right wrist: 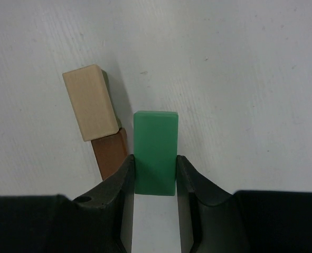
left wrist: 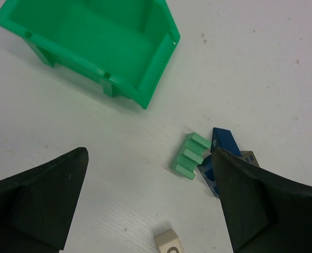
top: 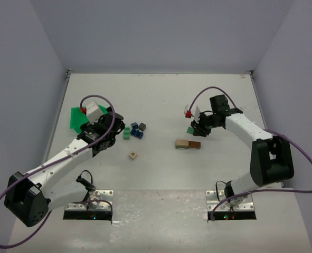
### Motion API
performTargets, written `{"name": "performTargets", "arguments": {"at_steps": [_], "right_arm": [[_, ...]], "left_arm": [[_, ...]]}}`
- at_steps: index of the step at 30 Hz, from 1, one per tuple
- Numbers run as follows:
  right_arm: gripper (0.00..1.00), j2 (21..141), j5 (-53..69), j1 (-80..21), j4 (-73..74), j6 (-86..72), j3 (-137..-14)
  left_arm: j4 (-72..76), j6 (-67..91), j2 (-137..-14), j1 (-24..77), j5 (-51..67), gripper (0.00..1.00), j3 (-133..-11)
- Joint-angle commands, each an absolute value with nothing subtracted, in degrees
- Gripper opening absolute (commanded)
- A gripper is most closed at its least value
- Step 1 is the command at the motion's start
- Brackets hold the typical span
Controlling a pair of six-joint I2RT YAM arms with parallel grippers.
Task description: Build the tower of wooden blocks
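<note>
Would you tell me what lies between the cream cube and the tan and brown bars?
Nothing: in the top view, the table between the cream cube and the tan and brown bars is bare.

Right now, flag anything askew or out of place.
Nothing damaged. The tan block and brown block lie end to end but look slightly out of line. Blue blocks lie jumbled beside the green ridged block.

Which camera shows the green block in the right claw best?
The right wrist view: the green block sits large and close, pinched by the right gripper. The top view shows only a speck; the left wrist view misses it.
</note>
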State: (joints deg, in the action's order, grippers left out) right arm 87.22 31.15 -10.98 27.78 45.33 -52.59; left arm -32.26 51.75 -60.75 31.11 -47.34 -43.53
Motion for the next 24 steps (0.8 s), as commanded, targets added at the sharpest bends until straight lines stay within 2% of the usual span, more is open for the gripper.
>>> {"name": "performTargets", "arguments": {"at_steps": [1, 24], "right_arm": [[0.11, 83.0, 30.3, -10.6, 26.3, 48.9, -51.3], [0.16, 79.0, 32.0, -10.5, 34.2, 57.2, -46.0]], "left_arm": [[-25.2, 43.9, -63.2, 31.6, -47.0, 1.0, -48.8], [-20.7, 39.9, -62.3, 31.6, -44.1, 1.0, -46.9]]}}
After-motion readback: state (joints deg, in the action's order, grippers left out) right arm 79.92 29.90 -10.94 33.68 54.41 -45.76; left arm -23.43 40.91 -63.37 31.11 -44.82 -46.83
